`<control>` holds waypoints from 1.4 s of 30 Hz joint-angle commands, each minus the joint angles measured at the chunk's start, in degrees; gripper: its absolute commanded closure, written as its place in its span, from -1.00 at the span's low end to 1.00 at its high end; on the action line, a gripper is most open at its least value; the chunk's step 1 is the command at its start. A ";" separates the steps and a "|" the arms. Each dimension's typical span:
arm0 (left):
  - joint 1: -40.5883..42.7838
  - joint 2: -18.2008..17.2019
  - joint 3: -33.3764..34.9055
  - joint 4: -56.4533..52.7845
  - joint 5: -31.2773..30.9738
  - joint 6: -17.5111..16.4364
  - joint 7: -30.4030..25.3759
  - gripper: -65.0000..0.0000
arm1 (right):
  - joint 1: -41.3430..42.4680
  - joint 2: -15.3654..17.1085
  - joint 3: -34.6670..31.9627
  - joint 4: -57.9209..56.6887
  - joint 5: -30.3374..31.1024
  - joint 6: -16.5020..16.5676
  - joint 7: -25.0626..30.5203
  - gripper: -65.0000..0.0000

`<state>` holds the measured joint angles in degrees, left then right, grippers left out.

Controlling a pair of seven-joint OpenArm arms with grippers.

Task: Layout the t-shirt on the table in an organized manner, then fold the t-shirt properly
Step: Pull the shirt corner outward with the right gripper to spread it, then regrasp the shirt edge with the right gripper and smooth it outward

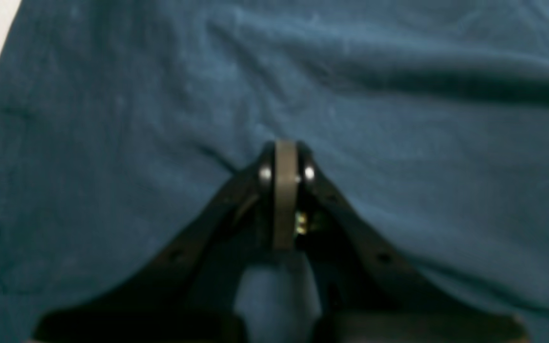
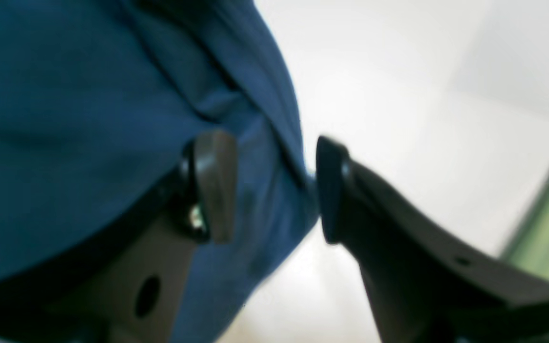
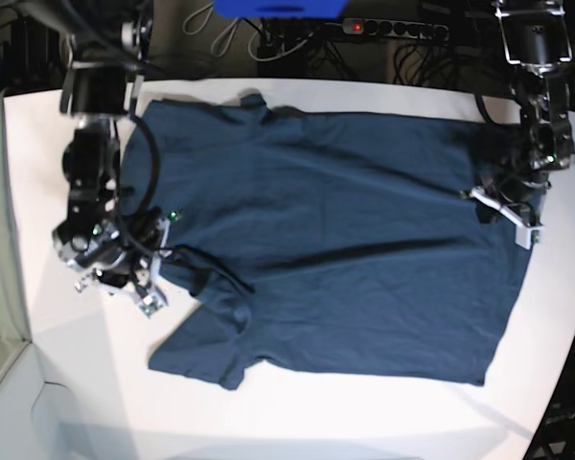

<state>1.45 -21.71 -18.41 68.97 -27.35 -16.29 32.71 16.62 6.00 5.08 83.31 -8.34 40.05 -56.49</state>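
the white table (image 3: 67, 383) carries the t-shirt (image 3: 345, 240) spread nearly flat across it, collar toward the right arm's side, hem toward the left arm's. the left gripper (image 1: 286, 157) has its jaws pressed fully together low on the cloth near the hem, though the blurred wrist view doesn't show whether any fabric is pinched. the right gripper (image 2: 274, 190) straddles a sleeve edge with jaws part-way apart, and a shallow bite there could slip and bunch the sleeve.
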 commanded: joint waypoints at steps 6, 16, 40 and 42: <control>-0.09 -1.19 -3.17 -0.27 0.41 0.43 0.13 0.99 | 4.43 2.75 0.24 -6.16 -0.15 -0.05 4.05 0.23; -0.44 -1.27 -3.17 -0.09 0.41 0.34 0.13 0.99 | 0.39 3.10 0.24 -6.34 -0.15 -0.05 5.19 0.23; -4.31 -0.22 -2.99 0.35 -0.03 0.34 0.21 0.99 | -25.11 11.19 0.32 24.34 -0.15 -0.05 4.14 0.25; -5.01 0.31 -2.99 0.35 -0.03 0.34 0.57 0.99 | -25.19 11.01 0.32 28.47 -0.15 -0.05 1.85 0.25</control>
<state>-1.96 -20.53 -21.21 68.38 -26.74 -15.66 34.59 -8.91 16.38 5.13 111.31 -8.40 40.05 -54.43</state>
